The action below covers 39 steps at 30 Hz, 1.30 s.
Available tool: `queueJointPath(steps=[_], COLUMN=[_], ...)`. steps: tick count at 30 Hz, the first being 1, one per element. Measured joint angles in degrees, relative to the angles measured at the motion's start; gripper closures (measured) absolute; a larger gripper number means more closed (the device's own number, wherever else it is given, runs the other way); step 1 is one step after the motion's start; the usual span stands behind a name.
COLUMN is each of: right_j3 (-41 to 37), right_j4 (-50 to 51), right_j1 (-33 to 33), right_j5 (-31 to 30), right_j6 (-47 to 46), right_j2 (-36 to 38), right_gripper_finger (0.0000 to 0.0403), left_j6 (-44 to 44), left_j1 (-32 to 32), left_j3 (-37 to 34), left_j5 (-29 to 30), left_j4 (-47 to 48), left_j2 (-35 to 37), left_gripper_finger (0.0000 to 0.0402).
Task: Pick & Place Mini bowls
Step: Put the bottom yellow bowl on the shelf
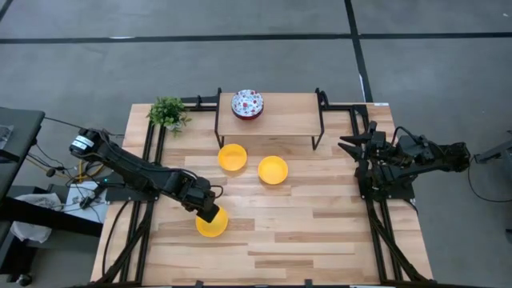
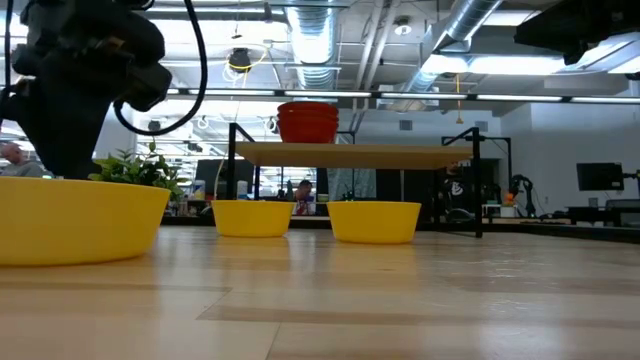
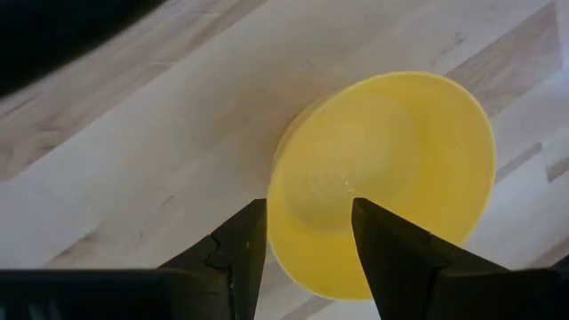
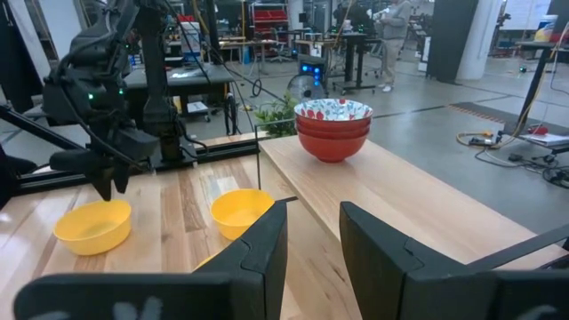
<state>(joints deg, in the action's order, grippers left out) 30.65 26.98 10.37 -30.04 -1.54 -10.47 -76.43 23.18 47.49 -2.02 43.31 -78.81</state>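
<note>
Since the floral stack sits up on the shelf (image 1: 269, 110), left gripper (image 1: 207, 210) hovers fingers-apart over the yellow bowl (image 1: 213, 225) nearest the table's front, straddling its rim; right gripper (image 1: 354, 146) waits open beside the shelf.

A yellow bowl (image 3: 382, 178) sits on the pale wooden table (image 3: 133, 169). The left gripper (image 3: 307, 244) hovers over its near rim, fingers (image 3: 233, 253) parted.

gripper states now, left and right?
Left gripper: open, fingers straddling the rim of the near yellow bowl, not clamped.
Right gripper: open, holding nothing, parked at the table's right edge.
</note>
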Motion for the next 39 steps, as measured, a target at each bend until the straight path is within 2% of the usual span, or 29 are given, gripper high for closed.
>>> queueJointPath(steps=[12,22,39], right_j3=[0.0,0.0,0.0], right_j4=[0.0,0.0,0.0], right_j1=[0.0,0.0,0.0], right_j5=[0.0,0.0,0.0], right_j6=[0.0,0.0,0.0], right_j2=[0.0,0.0,0.0], right_gripper_finger=[0.0308,0.0308,0.0308], left_j6=[-0.3,-1.0,-2.1], left_j1=[0.0,0.0,0.0], left_j3=[-2.1,-5.3,-8.2], left_j5=[-0.2,-1.2,-1.5], left_j4=[-1.7,-7.8,-11.5], left_j2=[0.0,0.0,0.0], left_gripper_finger=[0.0236,0.0238,0.0292])
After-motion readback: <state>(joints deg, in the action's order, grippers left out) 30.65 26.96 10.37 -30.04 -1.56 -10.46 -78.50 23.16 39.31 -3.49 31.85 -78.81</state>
